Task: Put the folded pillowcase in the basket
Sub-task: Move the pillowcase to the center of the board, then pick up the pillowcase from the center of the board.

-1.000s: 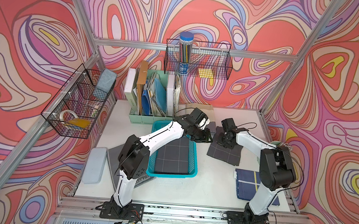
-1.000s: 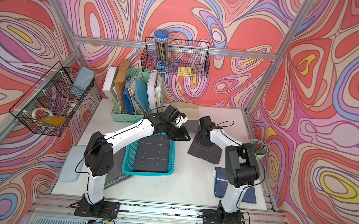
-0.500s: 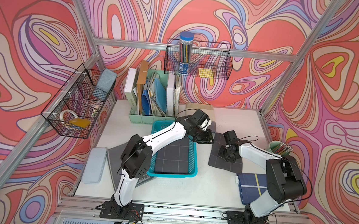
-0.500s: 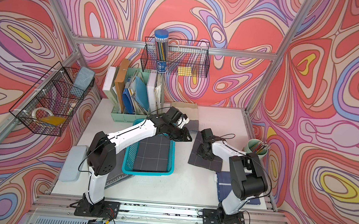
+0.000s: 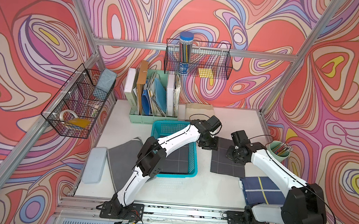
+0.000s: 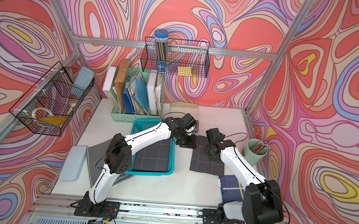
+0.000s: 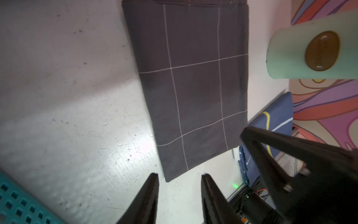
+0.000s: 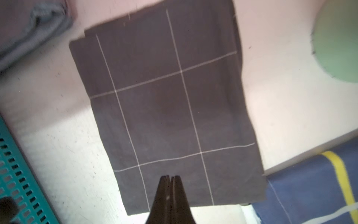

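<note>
Pillowcase (image 5: 227,165) first: folded into a dark grey rectangle with thin pale grid lines, it lies flat on the white table (image 5: 211,193), outside the turquoise basket (image 5: 169,127) and just beside that basket's right wall. Both top views show it so (image 6: 207,166). A similar dark gridded cloth (image 5: 180,159) lies on the basket's floor.

Left arm: it rises from its base at the front rail, bends at the elbow above the basket's near left part and stretches diagonally over the basket. Its wrist turns down, so the left hand (image 5: 207,145) sits at the far left corner of the pillowcase. In the left wrist view the left hand (image 7: 179,175) has its two fingers parted, with bare table between them and a corner of the pillowcase (image 7: 193,87) just past the tips; it grips nothing.

Right arm: it runs from its base low over a folded navy cloth (image 5: 260,190), and the right hand (image 5: 233,156) points down over the far part of the pillowcase, beside a green cup of pencils (image 5: 278,152). In the right wrist view the right hand (image 8: 170,176) has its fingers pressed together, empty, over the pillowcase (image 8: 170,108). The tips do not touch the fabric.
</note>
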`<action>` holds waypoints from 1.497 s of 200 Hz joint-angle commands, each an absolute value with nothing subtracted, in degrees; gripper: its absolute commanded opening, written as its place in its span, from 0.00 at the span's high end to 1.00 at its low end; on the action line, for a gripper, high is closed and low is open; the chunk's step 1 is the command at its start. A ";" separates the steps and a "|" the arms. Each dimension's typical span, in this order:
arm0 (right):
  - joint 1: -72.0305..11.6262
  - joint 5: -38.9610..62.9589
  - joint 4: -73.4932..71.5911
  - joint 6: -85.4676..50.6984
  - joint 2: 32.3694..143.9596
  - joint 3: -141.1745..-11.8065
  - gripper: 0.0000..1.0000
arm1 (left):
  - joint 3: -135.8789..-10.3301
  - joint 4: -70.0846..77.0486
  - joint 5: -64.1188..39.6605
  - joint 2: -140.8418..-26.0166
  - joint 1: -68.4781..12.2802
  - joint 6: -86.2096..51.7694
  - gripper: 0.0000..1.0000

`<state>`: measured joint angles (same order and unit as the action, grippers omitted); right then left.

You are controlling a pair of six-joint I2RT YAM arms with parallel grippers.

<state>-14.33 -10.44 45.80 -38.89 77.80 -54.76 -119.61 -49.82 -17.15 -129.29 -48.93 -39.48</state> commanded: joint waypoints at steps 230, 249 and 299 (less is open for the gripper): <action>-5.01 -11.25 36.20 -36.31 98.30 -55.67 1.00 | -124.43 -43.02 -16.79 -144.14 -50.47 -47.36 0.47; -5.07 -9.86 36.21 -36.11 98.70 -55.81 1.00 | -123.49 -43.38 -16.43 -144.22 -50.47 -47.50 0.47; -5.07 -7.39 36.04 -35.59 99.09 -55.73 1.00 | -122.75 -43.07 -17.26 -144.55 -50.35 -47.70 0.49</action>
